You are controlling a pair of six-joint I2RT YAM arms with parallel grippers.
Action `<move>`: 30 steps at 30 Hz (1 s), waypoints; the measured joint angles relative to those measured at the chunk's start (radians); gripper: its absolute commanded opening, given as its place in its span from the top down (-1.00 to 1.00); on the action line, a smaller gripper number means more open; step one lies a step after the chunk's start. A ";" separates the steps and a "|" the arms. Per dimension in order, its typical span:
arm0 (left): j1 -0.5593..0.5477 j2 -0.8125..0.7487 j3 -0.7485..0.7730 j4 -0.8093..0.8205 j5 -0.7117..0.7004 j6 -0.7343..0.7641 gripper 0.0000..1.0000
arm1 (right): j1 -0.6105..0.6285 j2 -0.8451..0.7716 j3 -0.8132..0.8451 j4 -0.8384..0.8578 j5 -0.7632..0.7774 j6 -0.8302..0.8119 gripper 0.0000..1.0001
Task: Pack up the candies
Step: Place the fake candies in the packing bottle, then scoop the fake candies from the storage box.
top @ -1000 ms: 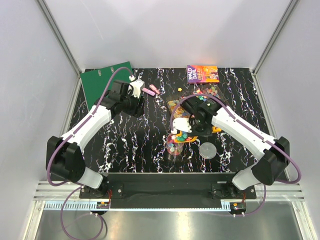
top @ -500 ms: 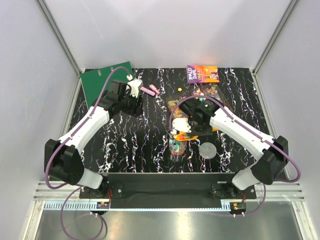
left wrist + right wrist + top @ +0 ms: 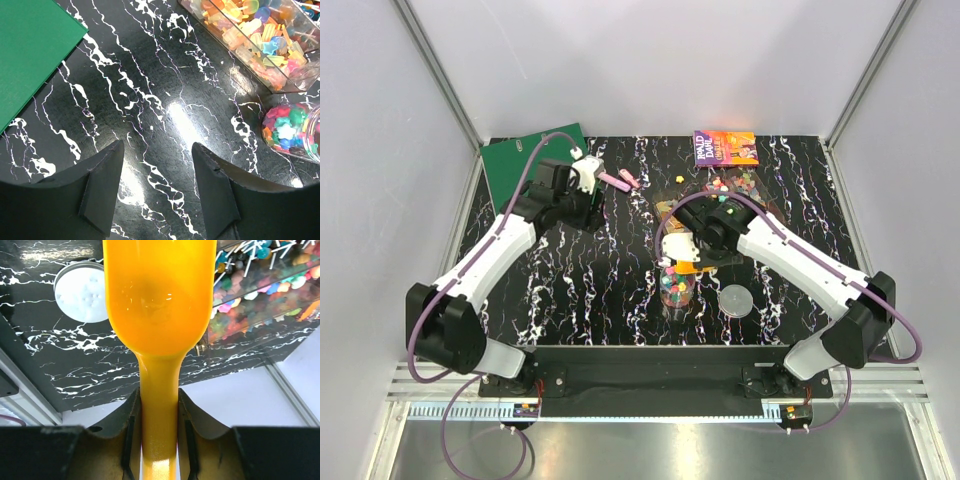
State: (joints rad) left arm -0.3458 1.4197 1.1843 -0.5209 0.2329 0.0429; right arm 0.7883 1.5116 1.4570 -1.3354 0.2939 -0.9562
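My right pincer [image 3: 159,415] is clamped on the yellow scoop's [image 3: 159,300] handle by the jar [image 3: 677,291] of candies [image 3: 286,131], mid-bench [image 3: 150,75], near side. My left pincer [image 3: 157,192] hangs apart, empty, far left.

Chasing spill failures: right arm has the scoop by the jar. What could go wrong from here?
1. The scoop, clamped at its thin handle by the right gripper, looks wide beside the jar: candies may spill onto the table.
2. Nothing steadies the jar; the left gripper is open, over by the green binder, so a nudge could tip it.
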 measured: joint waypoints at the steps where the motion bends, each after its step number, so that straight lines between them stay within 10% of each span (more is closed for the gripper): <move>1: 0.000 0.000 0.000 0.000 0.000 0.000 -0.23 | 0.003 0.000 0.006 -0.001 0.005 0.000 1.00; 8: 0.003 -0.013 0.029 -0.037 0.048 -0.015 -0.05 | 0.011 0.004 0.074 -0.002 0.031 0.014 1.00; 10: 0.003 -0.013 0.068 -0.066 0.085 -0.022 0.39 | 0.011 0.003 0.103 -0.001 0.028 0.031 1.00; 11: 0.003 -0.013 0.091 -0.076 0.108 -0.026 0.99 | 0.011 0.003 0.115 -0.001 0.022 0.048 1.00; 30: 0.005 0.144 0.339 -0.105 0.597 -0.235 1.00 | 0.006 0.045 0.267 0.125 -0.188 0.275 1.00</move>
State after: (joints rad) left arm -0.3405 1.5635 1.5230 -0.6262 0.8299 -0.1917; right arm 0.7940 1.5570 1.7241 -1.2102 0.1055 -0.6811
